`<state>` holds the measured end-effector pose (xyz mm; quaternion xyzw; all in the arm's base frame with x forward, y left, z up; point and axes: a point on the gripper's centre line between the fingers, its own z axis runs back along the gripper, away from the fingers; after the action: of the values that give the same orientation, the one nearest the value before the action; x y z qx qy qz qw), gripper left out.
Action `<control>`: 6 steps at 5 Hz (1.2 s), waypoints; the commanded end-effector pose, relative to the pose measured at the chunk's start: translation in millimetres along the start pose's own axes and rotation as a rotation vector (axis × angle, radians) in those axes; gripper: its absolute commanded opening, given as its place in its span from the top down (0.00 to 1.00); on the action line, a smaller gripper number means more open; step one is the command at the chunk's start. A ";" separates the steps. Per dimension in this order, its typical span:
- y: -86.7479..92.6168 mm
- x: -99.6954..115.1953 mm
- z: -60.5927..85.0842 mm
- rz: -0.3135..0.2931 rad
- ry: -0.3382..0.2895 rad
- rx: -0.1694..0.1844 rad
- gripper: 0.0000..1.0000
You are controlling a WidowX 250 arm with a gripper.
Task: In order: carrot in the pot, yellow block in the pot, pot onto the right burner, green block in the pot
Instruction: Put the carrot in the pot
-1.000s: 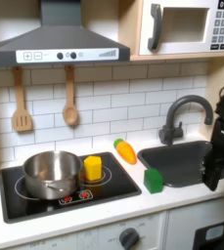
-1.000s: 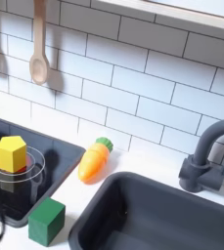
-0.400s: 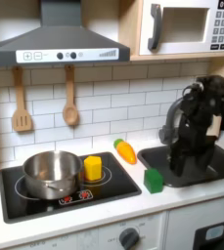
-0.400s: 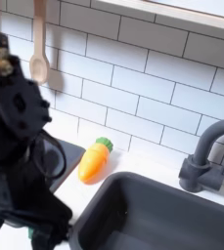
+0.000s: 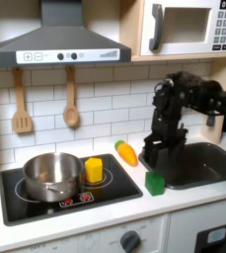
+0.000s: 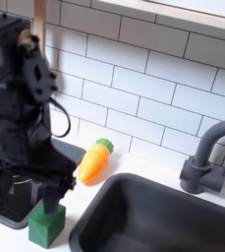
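- The gripper hangs low over the counter between the stove and the sink in the first exterior view, just above the green block and just right of the carrot
- In the second exterior view the gripper points down, its dark fingers spread apart with nothing between them; the jaws stand open
- The green block sits on the white counter right below the fingers in the second exterior view, close to them; whether they touch it I cannot tell
- The carrot lies on the counter in the second exterior view, green top toward the tiled wall, between the arm and the sink
- The pot stands on the burner at the first exterior view's left, on the black stove, shiny and with nothing visible inside
- The yellow block stands upright on the burner at the first exterior view's right, just beside the pot
- The sink lies at the first exterior view's right with the dark faucet behind it
- Two wooden utensils hang on the tiled wall under the range hood, and a microwave sits at the upper right of the first exterior view
- The faucet curves over the basin at the second exterior view's right
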<state>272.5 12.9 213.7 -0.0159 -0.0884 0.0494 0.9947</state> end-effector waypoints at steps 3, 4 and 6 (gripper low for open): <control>-2.1 59.4 -14.1 -0.024 -0.017 0.017 0.00; -10.8 71.8 -25.0 -0.047 -0.007 0.021 0.00; -7.6 98.3 -45.3 -0.022 0.002 0.021 0.00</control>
<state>377.4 11.7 184.5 -0.0105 -0.0858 0.0385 0.9955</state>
